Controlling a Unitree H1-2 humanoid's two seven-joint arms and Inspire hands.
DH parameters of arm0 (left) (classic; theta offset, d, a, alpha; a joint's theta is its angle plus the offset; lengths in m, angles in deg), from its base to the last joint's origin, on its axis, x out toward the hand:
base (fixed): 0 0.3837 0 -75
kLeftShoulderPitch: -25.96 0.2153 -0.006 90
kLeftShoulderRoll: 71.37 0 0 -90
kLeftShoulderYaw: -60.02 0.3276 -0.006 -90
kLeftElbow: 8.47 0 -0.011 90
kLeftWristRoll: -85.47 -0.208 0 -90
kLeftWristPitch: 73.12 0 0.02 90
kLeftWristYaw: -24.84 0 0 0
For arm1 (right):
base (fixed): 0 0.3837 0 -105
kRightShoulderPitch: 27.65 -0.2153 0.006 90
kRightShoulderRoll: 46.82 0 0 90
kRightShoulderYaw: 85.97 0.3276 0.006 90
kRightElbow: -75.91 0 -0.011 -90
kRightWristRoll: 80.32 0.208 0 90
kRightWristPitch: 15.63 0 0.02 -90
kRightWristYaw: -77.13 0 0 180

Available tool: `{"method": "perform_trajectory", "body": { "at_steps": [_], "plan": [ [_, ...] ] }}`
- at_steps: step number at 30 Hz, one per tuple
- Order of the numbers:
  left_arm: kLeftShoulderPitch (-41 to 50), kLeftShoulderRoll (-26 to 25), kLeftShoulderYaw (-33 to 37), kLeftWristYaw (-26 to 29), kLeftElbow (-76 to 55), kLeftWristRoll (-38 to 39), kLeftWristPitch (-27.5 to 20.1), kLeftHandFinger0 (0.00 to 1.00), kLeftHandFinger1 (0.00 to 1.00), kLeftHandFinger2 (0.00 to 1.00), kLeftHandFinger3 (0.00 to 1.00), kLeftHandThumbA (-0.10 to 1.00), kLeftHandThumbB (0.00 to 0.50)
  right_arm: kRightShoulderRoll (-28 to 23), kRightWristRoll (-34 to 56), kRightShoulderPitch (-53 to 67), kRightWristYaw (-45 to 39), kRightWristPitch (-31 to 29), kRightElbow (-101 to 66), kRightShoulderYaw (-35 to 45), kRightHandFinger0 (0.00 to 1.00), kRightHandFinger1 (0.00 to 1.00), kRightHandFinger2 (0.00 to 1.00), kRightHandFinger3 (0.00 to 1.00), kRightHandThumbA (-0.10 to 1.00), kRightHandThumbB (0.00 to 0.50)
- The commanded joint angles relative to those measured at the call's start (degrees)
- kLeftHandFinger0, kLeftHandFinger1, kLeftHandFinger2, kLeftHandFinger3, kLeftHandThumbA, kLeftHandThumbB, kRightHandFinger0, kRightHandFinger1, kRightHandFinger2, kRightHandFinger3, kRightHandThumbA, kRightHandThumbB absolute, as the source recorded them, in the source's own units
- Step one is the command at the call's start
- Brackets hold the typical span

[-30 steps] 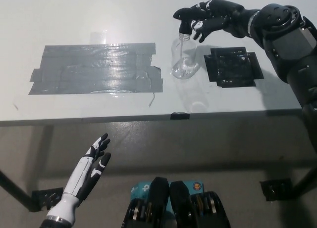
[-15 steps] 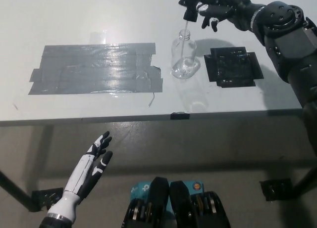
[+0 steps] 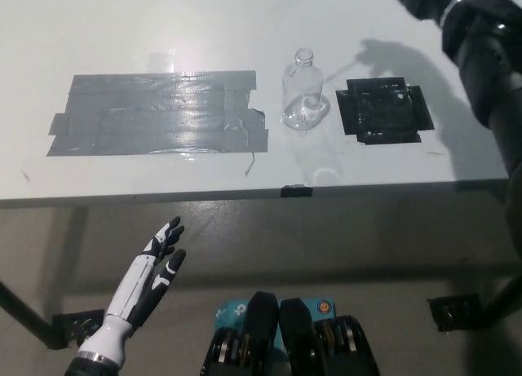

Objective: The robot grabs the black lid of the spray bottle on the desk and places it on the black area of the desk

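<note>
On desk [image 3: 163, 33]: spray bottle [image 3: 303, 95] upright, uncapped, looks empty.

The spray bottle [image 3: 303, 99] at upper centre looked like clear, glossy plastic. The desk [image 3: 163, 25] was smooth white with a soft sheen. The grey tape patch [image 3: 159, 113] at left was shiny and wrinkled; the black area [image 3: 381, 108] at right was taped, duller, slightly reflective. The left hand [image 3: 155, 270] appeared glossy white plastic.
</note>
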Motion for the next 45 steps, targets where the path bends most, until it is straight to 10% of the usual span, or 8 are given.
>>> {"method": "perform_trajectory", "body": {
  "at_steps": [1, 15, 30, 32, 33, 34, 45],
  "plan": [
    [-1.1, -0.6, -0.3, -0.2, -0.7, 0.6, -1.3, 1.0, 1.0, 1.0, 1.0, 0.96, 0.052, -3.3, 7.9, -8.1, 3.7, 1.4, -3.8, 5.1, 0.24, 0.3, 0.49, 0.44, -0.1, 0.373],
    [-0.2, -0.5, -0.4, 0.2, -0.7, 0.4, -1.7, 1.0, 1.0, 1.0, 1.0, 0.97, 0.05, -4.7, 9.1, -0.8, 5.6, -1.8, -1.2, 6.8, 0.25, 0.34, 0.54, 0.44, -0.1, 0.377],
    [0.4, -0.2, -1.2, 0.7, -1.4, 0.8, -1.3, 1.0, 1.0, 1.0, 1.0, 0.96, 0.025, -2.3, -3.8, 12.7, 14.4, -6.7, 1.9, -15.2, 0.2, 0.31, 0.49, 0.53, -0.1, 0.403],
    [0.5, -0.1, -1.2, 0.6, -1.5, 0.8, -1.1, 1.0, 1.0, 1.0, 1.0, 0.95, 0.026, -2.6, -8.8, 13.1, 17.3, -7.0, 1.9, -21.4, 0.55, 0.75, 0.96, 1.0, 0.1, 0.402],
    [0.4, 0.0, -1.3, 0.6, -1.7, 0.8, -0.8, 1.0, 1.0, 1.0, 1.0, 0.95, 0.028, -2.8, -11.5, 13.1, 18.8, -7.2, 1.8, -25.0, 0.78, 1.0, 1.0, 1.0, 0.28, 0.426],
    [0.4, 0.0, -1.3, 0.6, -1.7, 0.8, -1.0, 1.0, 1.0, 1.0, 1.0, 0.95, 0.027, -3.0, -14.0, 13.0, 20.4, -6.6, 1.9, -28.5, 1.0, 1.0, 1.0, 1.0, 0.41, 0.446],
    [-0.1, -0.3, -1.1, 0.4, -1.3, 0.4, -1.4, 1.0, 1.0, 1.0, 1.0, 0.95, 0.021, -5.3, -17.4, 10.2, 19.1, -8.9, 1.0, -38.0, 1.0, 1.0, 1.0, 1.0, 0.74, 0.5]
  ]
}}
